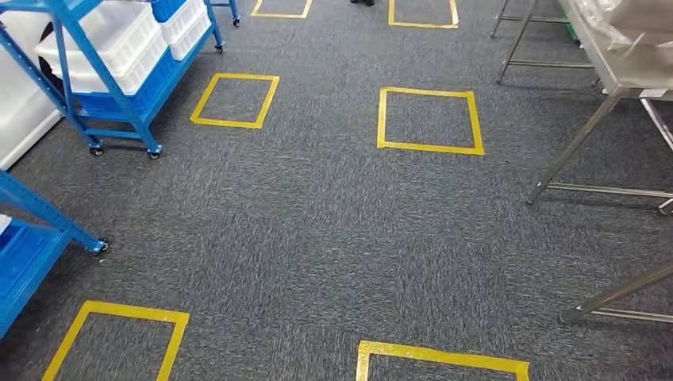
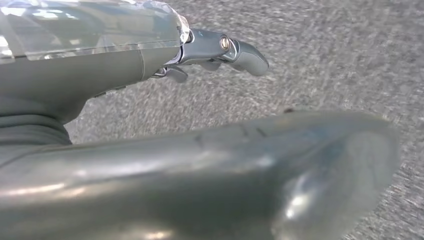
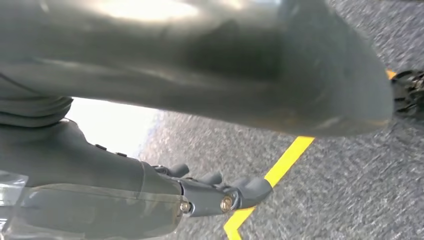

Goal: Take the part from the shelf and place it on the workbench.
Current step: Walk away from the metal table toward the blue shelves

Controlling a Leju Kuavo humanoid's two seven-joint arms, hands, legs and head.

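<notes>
A: Head view looks down on grey carpet [image 1: 317,230], marked out with yellow tape squares [image 1: 429,120]. No writing or labels legible on anything here.

B: Upper left, a blue shelf [image 1: 119,95] on castors, loaded with white bins [image 1: 103,48] above a blue bin [image 1: 151,87]. Which one carries the part, I cannot tell.

A: A second blue rack [image 1: 32,238] pokes in at the left edge, its leg on the carpet beside another tape square.

B: On the right, the workbench [image 1: 611,75], steel legs splayed down to the floor, something wrapped in clear plastic [image 1: 627,32] lying on top. A pale tag sits on its front edge, too small to read.

A: Left wrist view: the left hand [image 2: 215,52] hangs over the carpet, fingers apart and loosely bent, nothing in them.

B: Right wrist view: the right hand [image 3: 215,192], fingers also loosely bent and spread, holding nothing, above a yellow tape line [image 3: 280,170]. The thick grey thumb is blurred in both wrist views.
</notes>
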